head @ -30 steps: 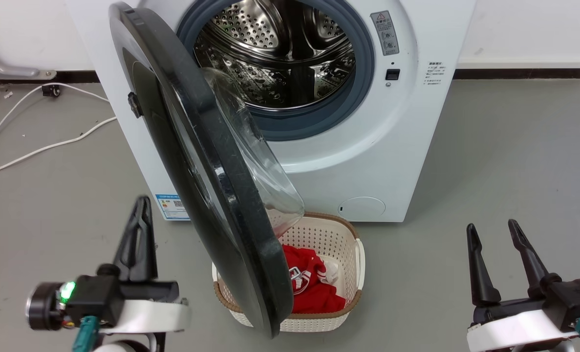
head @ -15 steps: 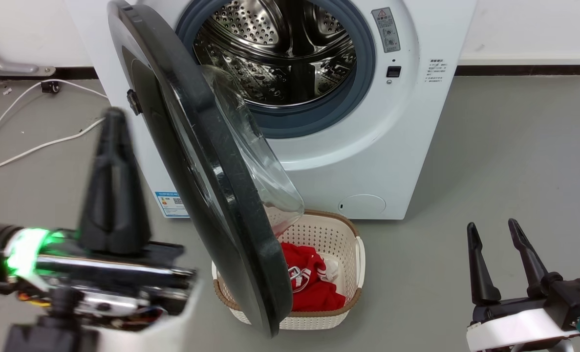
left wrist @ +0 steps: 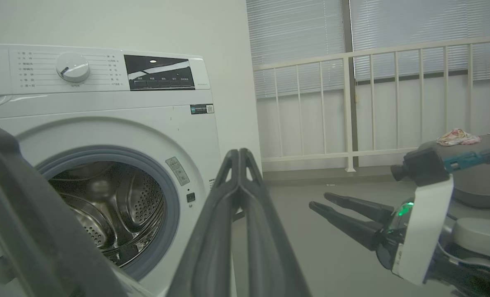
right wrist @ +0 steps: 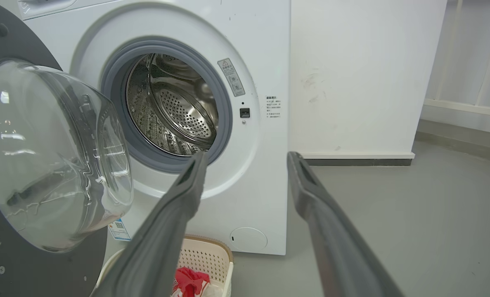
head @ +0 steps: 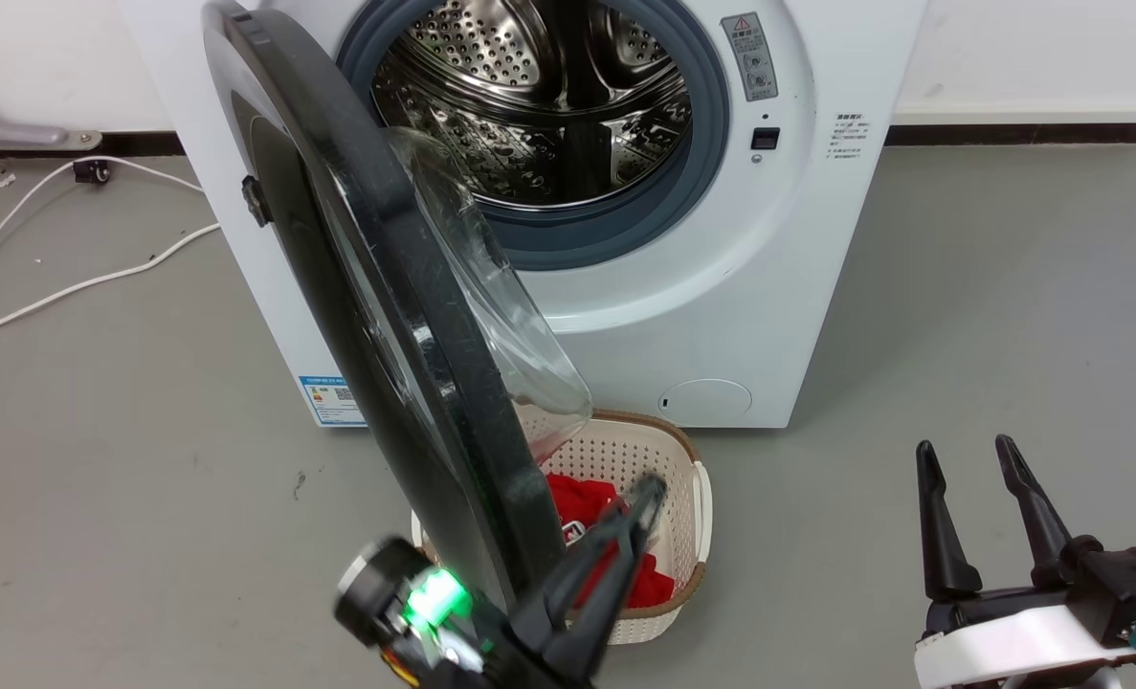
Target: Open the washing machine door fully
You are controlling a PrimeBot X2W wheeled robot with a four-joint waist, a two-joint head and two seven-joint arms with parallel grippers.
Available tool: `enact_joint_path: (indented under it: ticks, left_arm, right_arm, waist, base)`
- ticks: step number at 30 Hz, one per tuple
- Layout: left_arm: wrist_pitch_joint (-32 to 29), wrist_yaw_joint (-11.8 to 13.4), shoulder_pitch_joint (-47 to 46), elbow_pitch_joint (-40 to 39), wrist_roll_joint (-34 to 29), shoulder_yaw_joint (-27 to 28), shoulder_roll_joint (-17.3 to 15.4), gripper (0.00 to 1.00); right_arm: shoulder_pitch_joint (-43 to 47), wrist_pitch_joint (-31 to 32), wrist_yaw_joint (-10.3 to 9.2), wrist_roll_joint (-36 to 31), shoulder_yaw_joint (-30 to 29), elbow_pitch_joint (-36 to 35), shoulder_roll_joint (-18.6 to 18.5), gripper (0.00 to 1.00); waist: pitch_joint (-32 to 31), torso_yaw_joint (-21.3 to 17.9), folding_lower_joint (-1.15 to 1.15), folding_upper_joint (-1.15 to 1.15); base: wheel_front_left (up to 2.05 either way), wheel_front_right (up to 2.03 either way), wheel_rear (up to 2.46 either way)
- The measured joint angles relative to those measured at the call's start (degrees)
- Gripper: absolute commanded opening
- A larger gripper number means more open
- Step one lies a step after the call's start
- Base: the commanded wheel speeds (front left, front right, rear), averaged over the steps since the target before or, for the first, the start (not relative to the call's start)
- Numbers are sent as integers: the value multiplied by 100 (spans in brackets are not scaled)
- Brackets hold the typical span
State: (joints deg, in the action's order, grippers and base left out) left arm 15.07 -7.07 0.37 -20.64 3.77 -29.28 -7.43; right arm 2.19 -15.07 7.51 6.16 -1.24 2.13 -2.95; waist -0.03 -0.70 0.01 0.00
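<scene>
Grey floor [head: 1008, 287] runs back to a white wall [head: 1008, 48]. Low and near, the left pincer [head: 646, 493], fingers pressed together and holding nothing, sits just right of the near rim of the washing machine door [head: 405, 335], above the beige basket [head: 673, 459]. That door stands roughly half open, edge-on, hinged at the left of the washing machine [head: 797, 287]. On a leftward push I'd worry the thin tips could skid off the glossy rim or snag the red garment [head: 582, 498]. The basket crowds the arm. The right pincer [head: 962, 448] hangs spread wide, well apart to the right.
</scene>
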Motion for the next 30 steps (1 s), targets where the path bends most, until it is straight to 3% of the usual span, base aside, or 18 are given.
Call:
enact_joint_path:
  ticks: [4,9,24,30]
  left_arm:
    - [0,-19,320,511,88,-289,-160,0]
    - [0,-1,475,1194,145,-256,-204,0]
    - [0,112,-303,2225,152,20,222,0]
    - [0,363,-382,2560,212,193,309,0]
  right_arm:
    - [6,0,0,44,8,29,0,100]
    - [12,0,-1,93,30,73,0,100]
    - [-15,-1,0,203,220,236,0,100]
    - [-15,-1,0,247,265,294,0,100]
  waist:
    - [8,33,0,0]
    - [21,79,0,0]
    - [-6,-40,0,0]
    - [-3,-81,0,0]
  base:
    - [0,0,0]
    - [0,0,0]
    - [0,0,0]
    - [0,0,0]
